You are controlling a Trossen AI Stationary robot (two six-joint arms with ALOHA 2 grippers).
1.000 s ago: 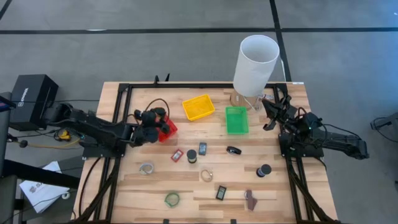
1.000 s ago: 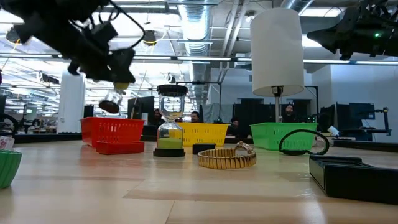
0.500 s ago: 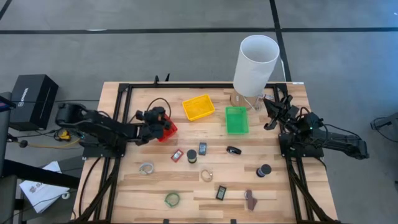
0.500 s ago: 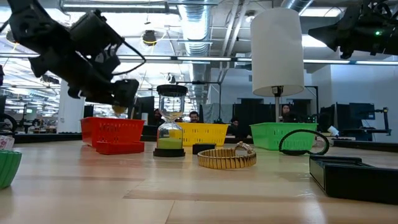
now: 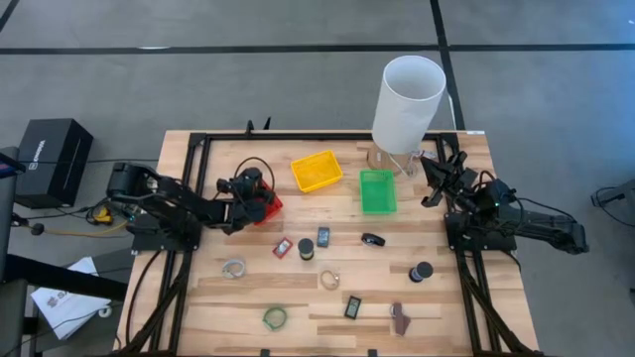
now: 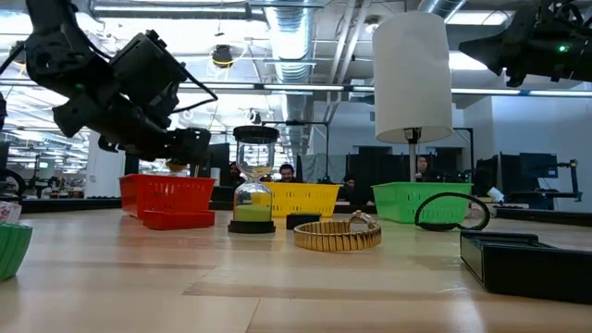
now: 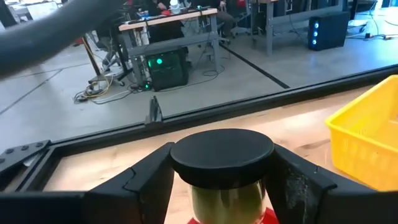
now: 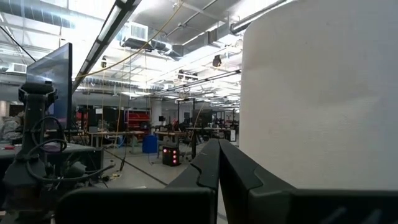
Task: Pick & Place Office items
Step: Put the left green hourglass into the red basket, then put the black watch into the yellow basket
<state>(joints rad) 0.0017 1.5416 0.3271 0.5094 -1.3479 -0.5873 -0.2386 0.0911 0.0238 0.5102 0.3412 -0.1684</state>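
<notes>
The left end effector (image 5: 260, 195) is carrying a black-capped hourglass (image 7: 222, 163) clamped between its fingers above the red bin (image 5: 268, 206), apparently about to release it there, while the right end effector (image 5: 434, 180), fingers together, is waiting beside the white cylinder (image 5: 407, 91).

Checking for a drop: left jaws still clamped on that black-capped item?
Yes. In the left wrist view, both jaws of the left gripper press against the black-capped hourglass, held upright over the red bin.
</notes>
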